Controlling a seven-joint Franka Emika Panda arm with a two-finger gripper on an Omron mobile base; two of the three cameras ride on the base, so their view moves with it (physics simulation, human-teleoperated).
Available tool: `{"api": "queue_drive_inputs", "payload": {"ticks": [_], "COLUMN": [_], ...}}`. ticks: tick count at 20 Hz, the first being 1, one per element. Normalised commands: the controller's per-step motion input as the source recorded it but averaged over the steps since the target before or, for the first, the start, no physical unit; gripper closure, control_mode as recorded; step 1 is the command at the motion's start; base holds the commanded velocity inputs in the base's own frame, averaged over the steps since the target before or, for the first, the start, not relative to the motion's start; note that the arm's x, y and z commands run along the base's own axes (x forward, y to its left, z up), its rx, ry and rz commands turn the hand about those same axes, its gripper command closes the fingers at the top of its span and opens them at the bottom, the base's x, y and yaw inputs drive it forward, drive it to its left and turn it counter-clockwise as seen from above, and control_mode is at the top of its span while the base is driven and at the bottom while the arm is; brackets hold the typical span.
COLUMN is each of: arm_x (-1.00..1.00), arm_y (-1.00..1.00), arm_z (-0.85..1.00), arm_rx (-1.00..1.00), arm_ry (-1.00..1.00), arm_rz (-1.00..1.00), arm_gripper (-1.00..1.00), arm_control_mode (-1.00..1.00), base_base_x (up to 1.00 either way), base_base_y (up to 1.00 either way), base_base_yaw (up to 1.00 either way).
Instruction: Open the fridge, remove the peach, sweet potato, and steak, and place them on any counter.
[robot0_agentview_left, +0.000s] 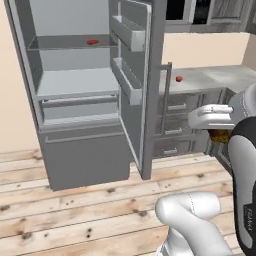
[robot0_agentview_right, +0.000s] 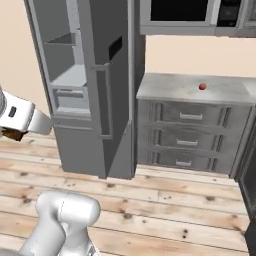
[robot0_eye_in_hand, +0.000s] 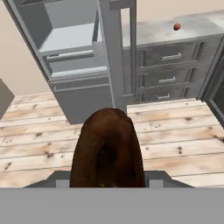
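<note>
The fridge (robot0_agentview_left: 82, 157) stands open, its door (robot0_agentview_left: 141, 115) swung out to the right. A flat red steak (robot0_agentview_left: 92, 42) lies on its upper shelf. The small round peach (robot0_agentview_left: 179, 78) (robot0_agentview_right: 202, 86) (robot0_eye_in_hand: 176, 26) rests on the marbled counter (robot0_agentview_left: 220, 75) (robot0_agentview_right: 165, 86). My gripper (robot0_agentview_left: 218, 134) (robot0_agentview_right: 11, 133) (robot0_eye_in_hand: 107, 180) is shut on the dark brown sweet potato (robot0_agentview_left: 219, 137) (robot0_agentview_right: 12, 134) (robot0_eye_in_hand: 107, 148). It holds it in the air above the wooden floor, well back from the fridge and counter. The fingertips show on either side of the potato in the hand view.
Grey drawers with bar handles (robot0_agentview_right: 191, 116) sit under the counter. A black-windowed microwave (robot0_agentview_right: 180, 11) hangs above it. The open fridge door stands between the fridge interior and the counter. A dark appliance edge (robot0_agentview_right: 248, 165) is at the far right.
</note>
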Motion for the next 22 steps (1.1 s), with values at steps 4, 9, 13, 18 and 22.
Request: {"api": "queue_drive_inputs", "payload": {"ticks": [4, 9, 13, 18, 22], "arm_x": [0.0, 0.0, 0.0, 0.0, 0.0], "arm_y": [0.0, 0.0, 0.0, 0.0, 0.0], "arm_z": [0.0, 0.0, 0.0, 0.0, 0.0], "arm_rx": [0.0, 0.0, 0.0, 0.0, 0.0], "arm_ry": [0.0, 0.0, 0.0, 0.0, 0.0], "arm_rz": [0.0, 0.0, 0.0, 0.0, 0.0], "arm_gripper": [1.0, 1.0, 1.0, 1.0, 1.0], "arm_control_mode": [1.0, 1.0, 1.0, 1.0, 1.0], "base_base_x": [0.21, 0.74, 1.0, 1.0, 1.0], "base_base_y": [-1.0, -1.0, -0.48, -0.32, -0.23], "base_base_yaw": [0.0, 0.0, 0.0, 0.0, 0.0]}}
